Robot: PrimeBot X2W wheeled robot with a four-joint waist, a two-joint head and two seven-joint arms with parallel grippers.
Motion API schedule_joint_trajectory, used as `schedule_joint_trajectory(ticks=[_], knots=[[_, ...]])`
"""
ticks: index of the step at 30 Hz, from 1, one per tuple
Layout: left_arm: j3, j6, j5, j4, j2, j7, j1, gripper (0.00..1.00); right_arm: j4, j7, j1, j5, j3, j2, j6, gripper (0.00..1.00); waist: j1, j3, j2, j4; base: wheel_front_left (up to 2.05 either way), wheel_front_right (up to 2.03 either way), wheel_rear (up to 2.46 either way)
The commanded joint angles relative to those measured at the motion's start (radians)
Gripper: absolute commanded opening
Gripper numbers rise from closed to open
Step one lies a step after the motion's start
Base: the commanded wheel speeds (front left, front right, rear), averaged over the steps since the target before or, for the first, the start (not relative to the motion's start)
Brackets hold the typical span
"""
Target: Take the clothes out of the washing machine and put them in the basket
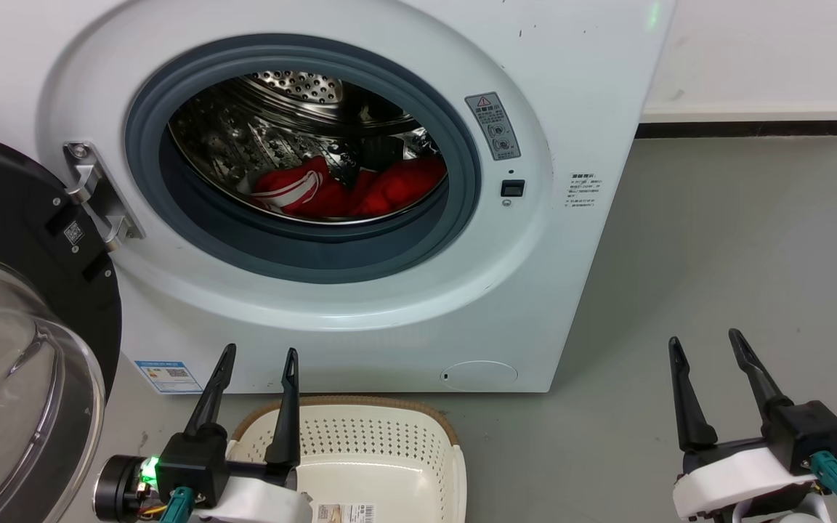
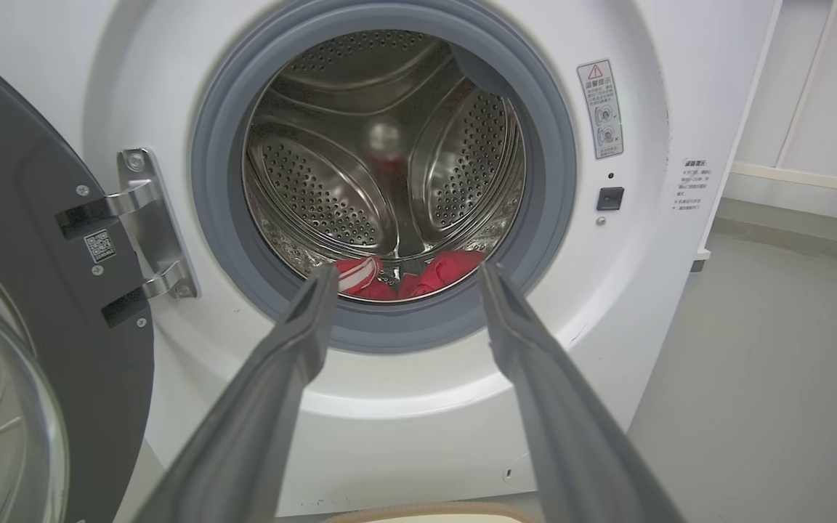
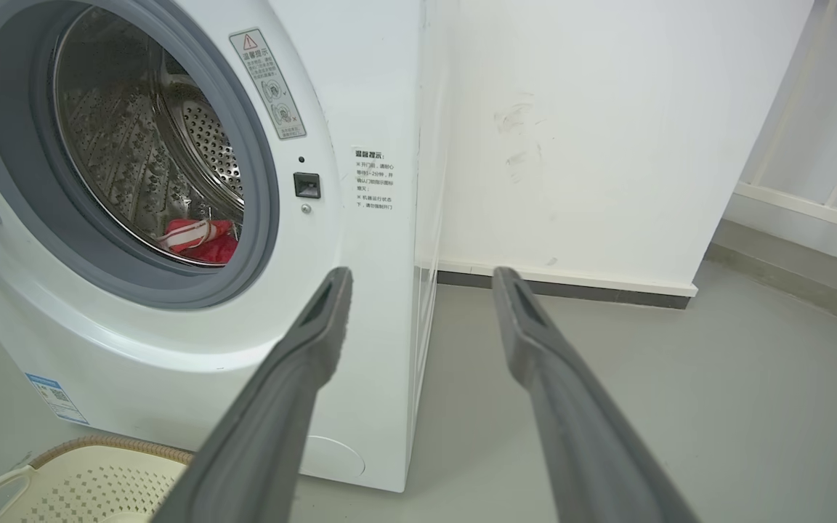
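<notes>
The basket [image 1: 360, 436] is set before the open washing machine [image 1: 389, 312] so the clothes [image 1: 389, 185] can be dropped in, while left hand [image 1: 260, 352] and right hand [image 1: 703, 338] are held spread, empty.

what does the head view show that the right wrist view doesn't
Head view adds: the open glass door swung to the left, its metal hinge, and the left gripper, open, by the left side of the basket.
Right wrist view adds: the side panel of the washing machine and a white slatted panel at far right.
Both: the washing machine front, the red clothes lying in the drum, the basket on the grey floor, and the right gripper, open.
</notes>
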Motion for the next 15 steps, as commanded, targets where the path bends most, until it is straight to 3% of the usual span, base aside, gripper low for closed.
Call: schedule_joint_trajectory(ticks=[1,15], knots=[[0.002,0.003,0.001,0.001,-0.002,-0.003,0.006,1.0,0.005,-0.002,-0.01,0.003,0.001,-0.004,0.0,1.0,0.0,-0.001,0.0,0.0,0.0,0.0,0.0],[0.0,0.003,0.008,0.003,-0.002,-0.003,0.008,1.0,0.027,-0.002,-0.015,0.049,0.008,-0.004,0.0,1.0,0.0,0.003,0.0,-0.004,0.0,0.0,0.0]])
